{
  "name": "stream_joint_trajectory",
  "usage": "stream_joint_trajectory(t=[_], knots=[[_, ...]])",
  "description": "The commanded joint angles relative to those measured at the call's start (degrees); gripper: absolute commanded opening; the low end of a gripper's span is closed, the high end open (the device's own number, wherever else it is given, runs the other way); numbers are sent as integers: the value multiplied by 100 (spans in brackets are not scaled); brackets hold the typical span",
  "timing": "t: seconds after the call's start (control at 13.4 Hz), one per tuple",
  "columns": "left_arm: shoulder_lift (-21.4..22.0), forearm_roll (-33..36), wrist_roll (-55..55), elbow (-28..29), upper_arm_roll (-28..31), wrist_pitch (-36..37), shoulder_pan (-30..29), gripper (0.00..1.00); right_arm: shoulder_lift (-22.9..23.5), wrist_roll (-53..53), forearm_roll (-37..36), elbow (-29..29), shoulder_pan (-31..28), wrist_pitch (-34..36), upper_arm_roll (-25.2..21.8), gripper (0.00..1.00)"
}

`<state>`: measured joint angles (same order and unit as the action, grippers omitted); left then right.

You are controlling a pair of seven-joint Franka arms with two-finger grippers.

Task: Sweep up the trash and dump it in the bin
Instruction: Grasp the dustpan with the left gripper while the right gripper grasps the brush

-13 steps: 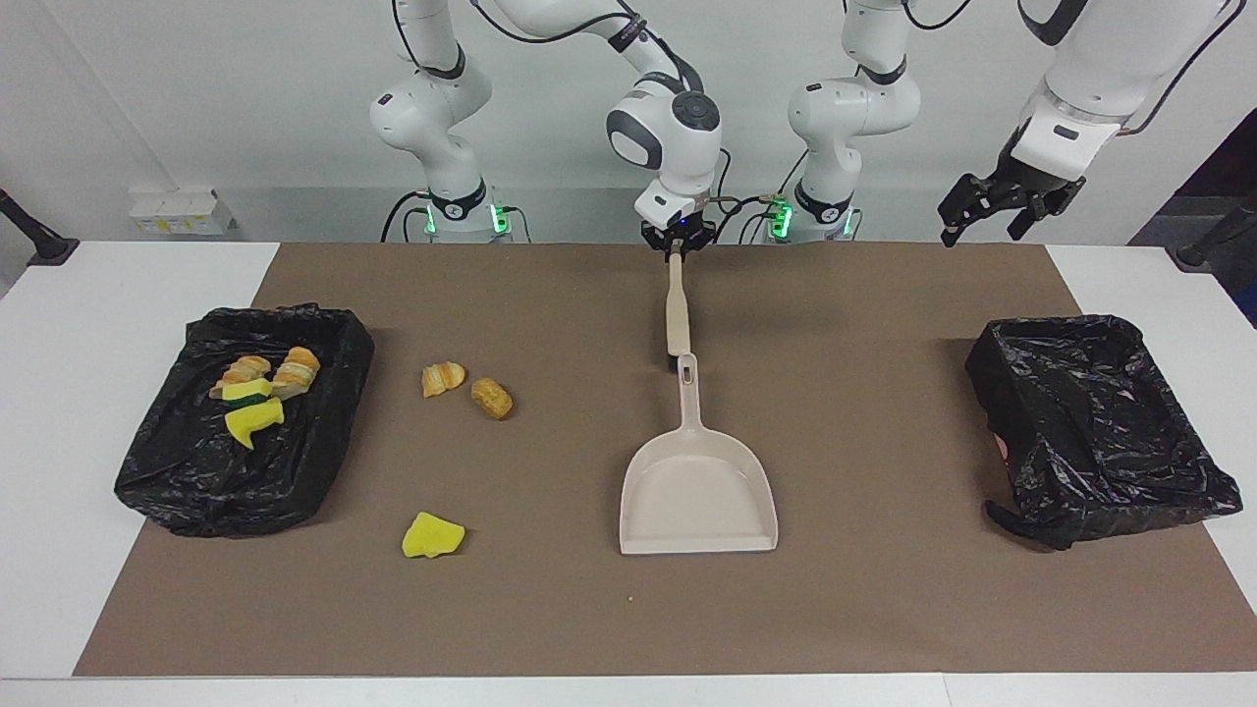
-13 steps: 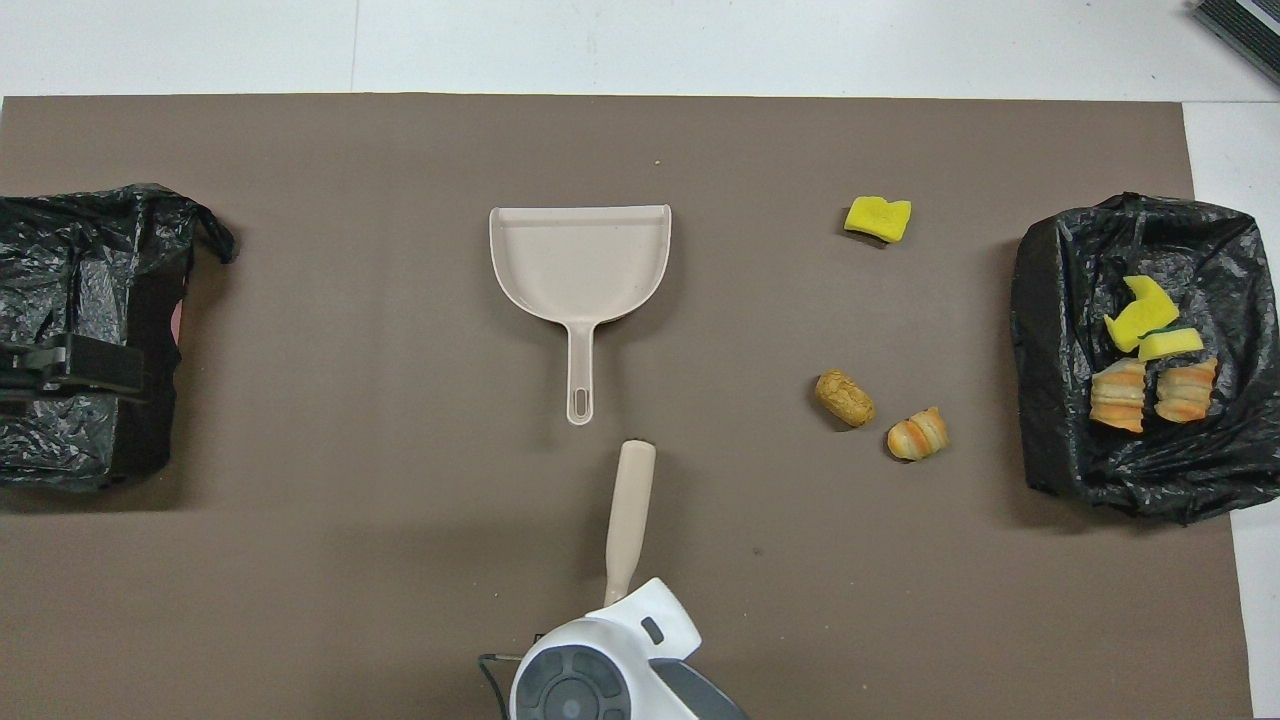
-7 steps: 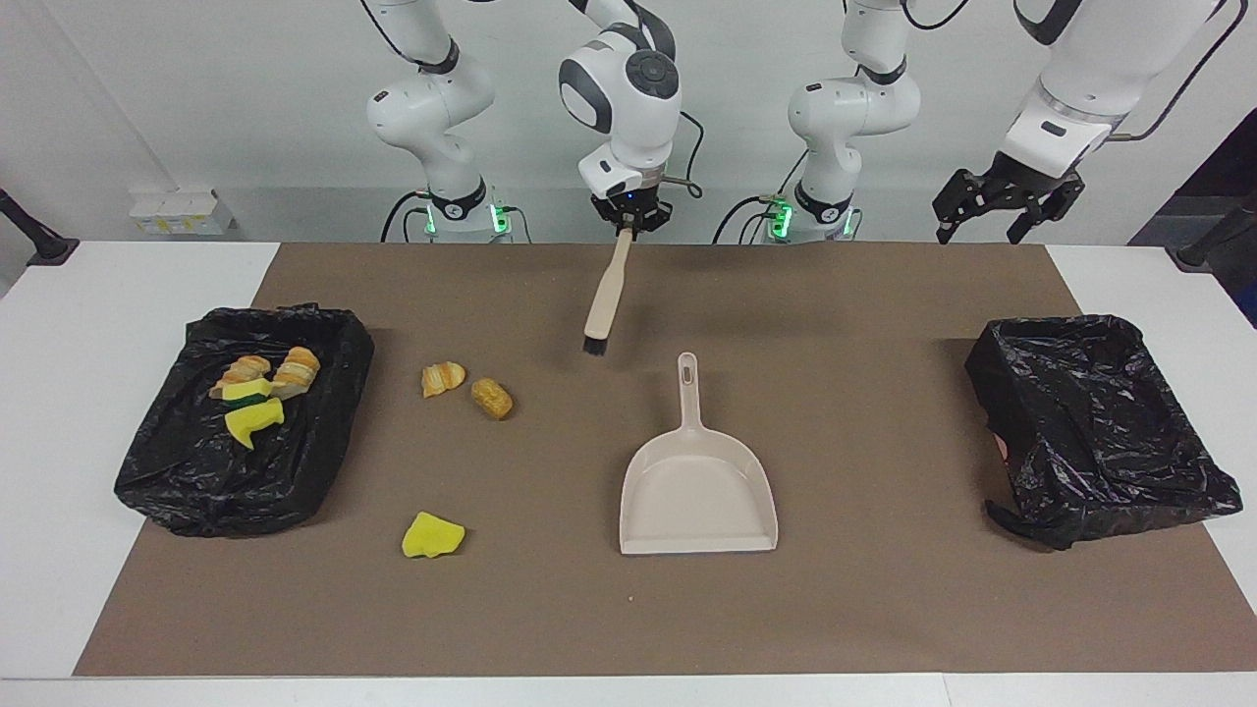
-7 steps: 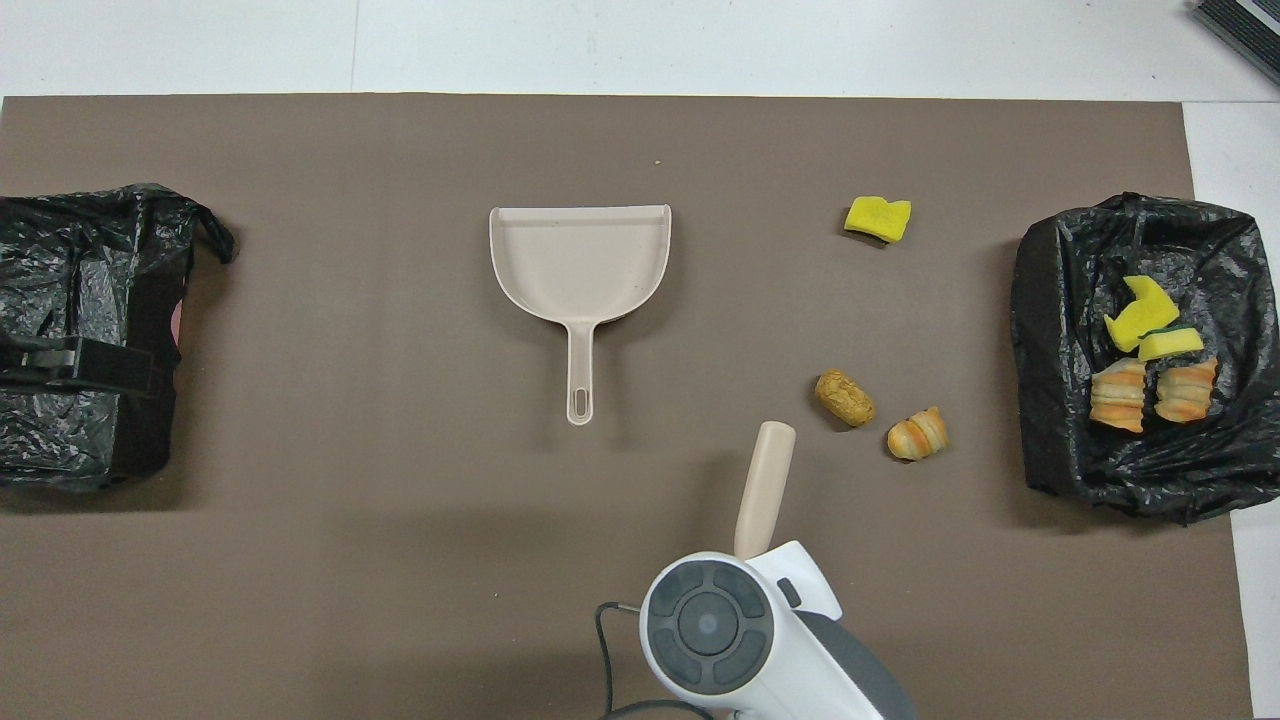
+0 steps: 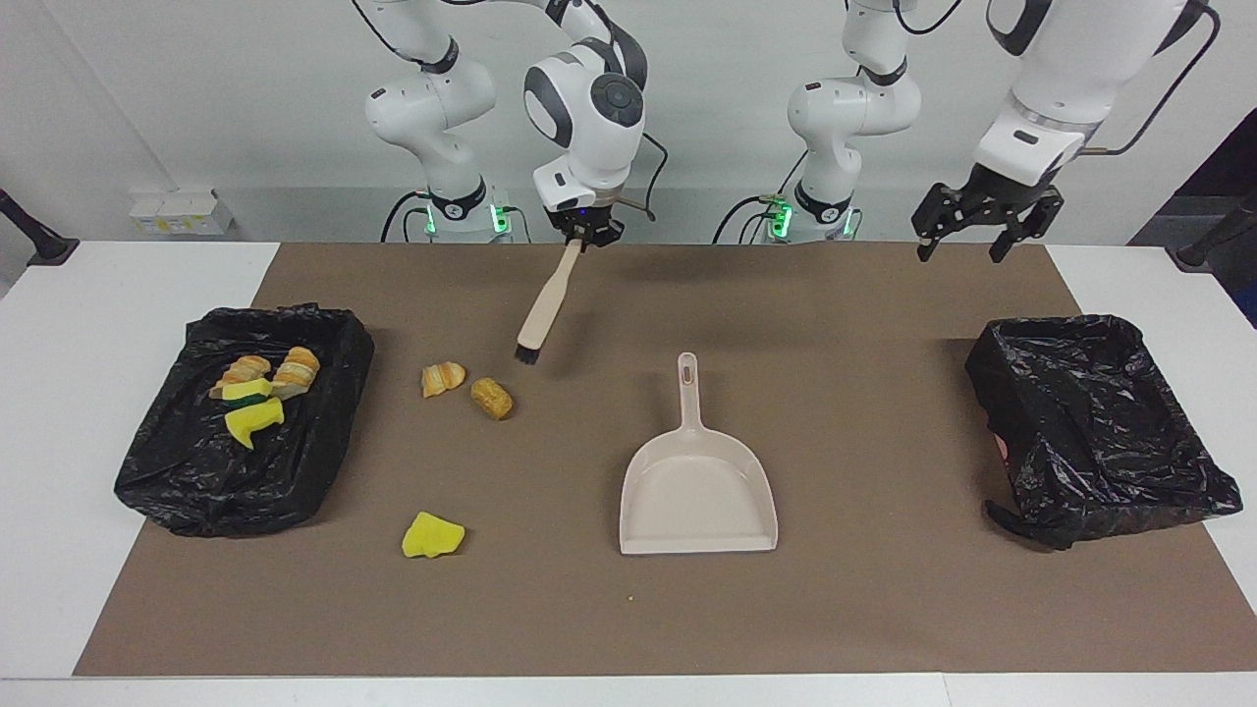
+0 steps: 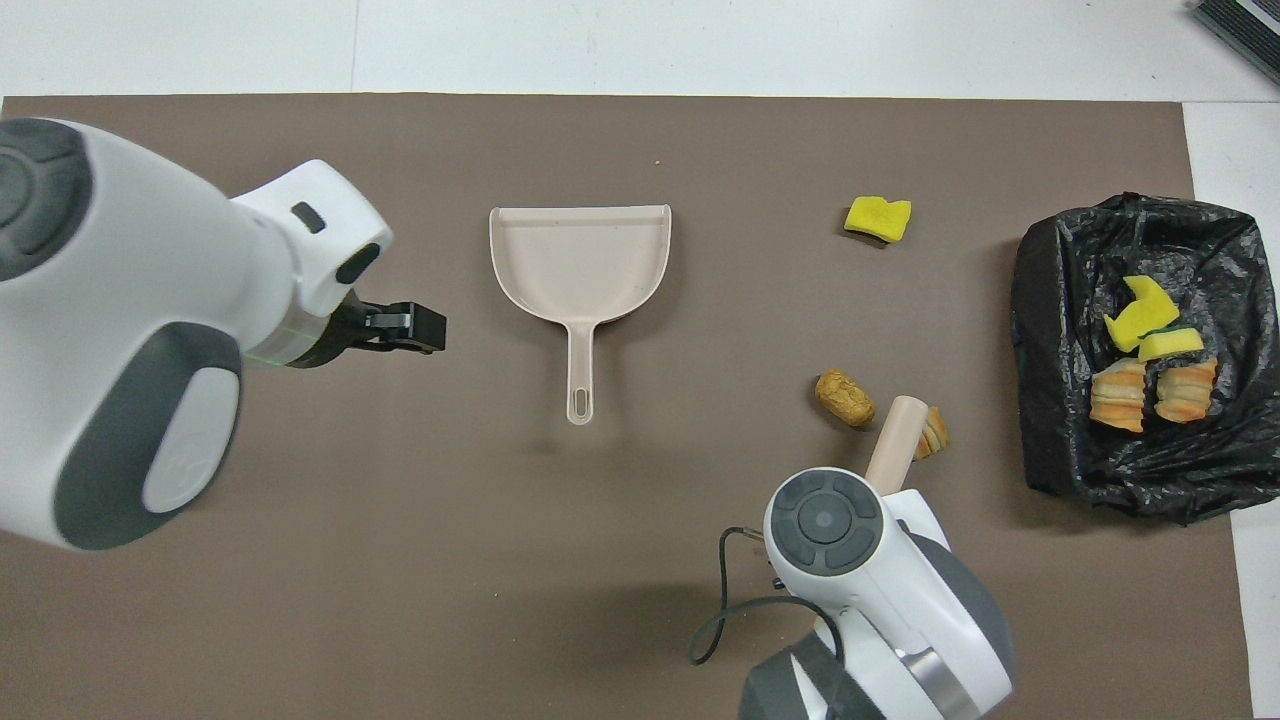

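hanging over the brown mat [image 5: 884, 609] near the robots, the right claw [image 5: 585, 236] is clamped on the handle of a brush [image 5: 542, 306], which slants down with its dark bristles above the mat, beside the loose scraps. the left claw [image 5: 972, 228] hovers high toward the left arm's end, fingers spread apart and holding nothing. a little farther out lie two tan bread lumps [image 5: 444, 378] [image 5: 491, 398], close together but apart, with bare mat all round them. beside them, toward the right arm's end of the table [image 5: 59, 393], a black-lined bin [image 5: 196, 491] holds two more bread lumps [image 5: 295, 370] and yellow-green sponge pieces [image 5: 252, 412]. mid-mat, the beige dustpan [image 5: 697, 486] lies flat, its handle toward the robots and its open lip away, with clear room on both sides. a second black-lined bin [image 5: 1090, 432] sits at the left arm's end. farthest out, a yellow sponge scrap [image 5: 432, 536] lies alone, well short of the mat's outer edge. white table shows round the mat, and a pale wall [image 5: 196, 98] stands at the robots' end.
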<state>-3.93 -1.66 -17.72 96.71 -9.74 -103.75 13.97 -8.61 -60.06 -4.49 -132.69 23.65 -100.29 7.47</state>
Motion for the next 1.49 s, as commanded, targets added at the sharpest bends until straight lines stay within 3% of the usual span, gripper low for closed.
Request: stream_joint_trajectory(t=[0.0,0.22,0.52,0.82,1.12,1.41], knots=[[-834,34,-878,-30,95,-810,623,100,-421,240,-244,-475,-290,124,62,0],[-1188,52,-1286,5,95,-1296,870,100,-545,407,-333,-740,-579,-7,71,0],[-1074,60,-1330,874,95,-1803,1248,100,-423,637,-289,-811,-800,-675,80,0],[-1153,87,-1278,981,103,-2087,1301,100,-80,654,-228,-689,-818,-1307,88,0],[-1162,314,-1278,789,130,-2096,1249,100,596,707,-193,84,-835,-1686,88,0],[-1241,342,-1173,884,112,-2368,1257,100,1010,680,141,936,-634,-1355,106,0]])
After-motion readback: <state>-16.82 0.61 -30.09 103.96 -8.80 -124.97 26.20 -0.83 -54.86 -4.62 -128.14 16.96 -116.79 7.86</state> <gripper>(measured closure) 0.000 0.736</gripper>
